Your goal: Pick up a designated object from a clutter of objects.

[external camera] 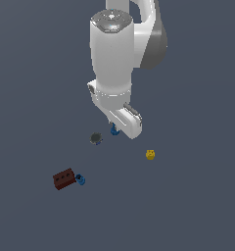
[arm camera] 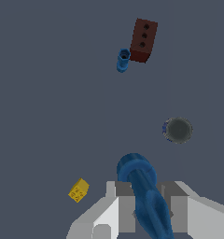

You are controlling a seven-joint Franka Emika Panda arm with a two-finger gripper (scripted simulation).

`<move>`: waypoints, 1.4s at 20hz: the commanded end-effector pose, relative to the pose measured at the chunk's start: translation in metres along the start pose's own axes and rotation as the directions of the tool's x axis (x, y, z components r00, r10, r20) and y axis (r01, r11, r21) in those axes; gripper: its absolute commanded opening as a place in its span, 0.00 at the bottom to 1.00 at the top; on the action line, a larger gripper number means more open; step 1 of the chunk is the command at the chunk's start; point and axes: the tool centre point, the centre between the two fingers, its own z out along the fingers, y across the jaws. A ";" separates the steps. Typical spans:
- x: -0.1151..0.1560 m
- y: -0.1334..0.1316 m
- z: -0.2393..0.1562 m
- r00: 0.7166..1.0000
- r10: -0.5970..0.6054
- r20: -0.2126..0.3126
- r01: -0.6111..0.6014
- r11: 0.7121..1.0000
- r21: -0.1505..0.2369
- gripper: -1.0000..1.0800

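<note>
The designated blue piece (external camera: 114,130) is narrow and sits between my gripper's fingers under the white hand. In the wrist view it (arm camera: 144,186) fills the gap between the two grey fingers (arm camera: 125,207). My gripper (arm camera: 149,207) is shut on it. I cannot tell whether it touches the floor. The other clutter lies around: a dark grey lump (external camera: 95,138) just to the exterior view's left of the gripper, a yellow lump (external camera: 150,155) to the right, and a red-brown brick (external camera: 63,179) with a chunkier blue piece (external camera: 80,180) touching its side.
The floor is a plain dark grey surface. In the wrist view the brick (arm camera: 143,40), the chunky blue piece (arm camera: 122,60), the grey lump (arm camera: 178,130) and the yellow lump (arm camera: 79,190) all lie apart from the fingers.
</note>
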 end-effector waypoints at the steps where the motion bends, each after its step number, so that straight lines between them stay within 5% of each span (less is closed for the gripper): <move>1: 0.015 -0.002 -0.018 1.000 0.000 0.000 0.000 1.000 -0.001 0.00; 28: 0.120 -0.023 -0.142 1.000 0.000 -0.002 0.000 1.000 -0.002 0.00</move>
